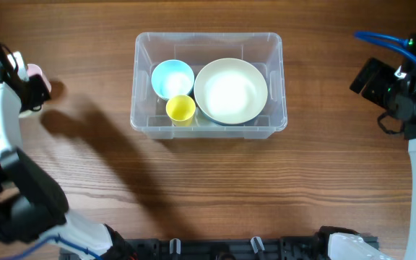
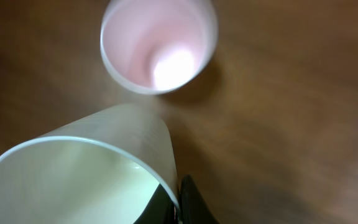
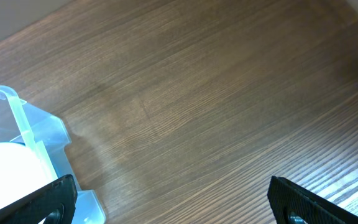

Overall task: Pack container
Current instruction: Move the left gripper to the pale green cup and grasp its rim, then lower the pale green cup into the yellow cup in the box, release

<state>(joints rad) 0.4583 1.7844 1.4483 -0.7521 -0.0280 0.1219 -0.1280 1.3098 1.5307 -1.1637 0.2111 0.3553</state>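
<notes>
The container [image 1: 206,35] sits mid-table in the overhead view, holding a blue bowl [image 1: 172,78], a yellow cup [image 1: 180,108] and a white bowl [image 1: 230,89]. Only the left wrist view shows the left gripper [image 2: 180,206] pressed together, seemingly pinching the wall of a pale cup [image 2: 98,155] beside a pink cup [image 2: 159,43]. The right gripper [image 3: 173,199] is spread wide.

Legible markings: none.
Container [image 1: 208,45]: no text, brand or number could be read on its walls.
Pale cup [image 2: 129,134] and pink cup [image 2: 159,43]: plain surfaces, nothing printed was seen.
Bench [image 1: 208,188]: wood grain only, no sign or number showed.
</notes>
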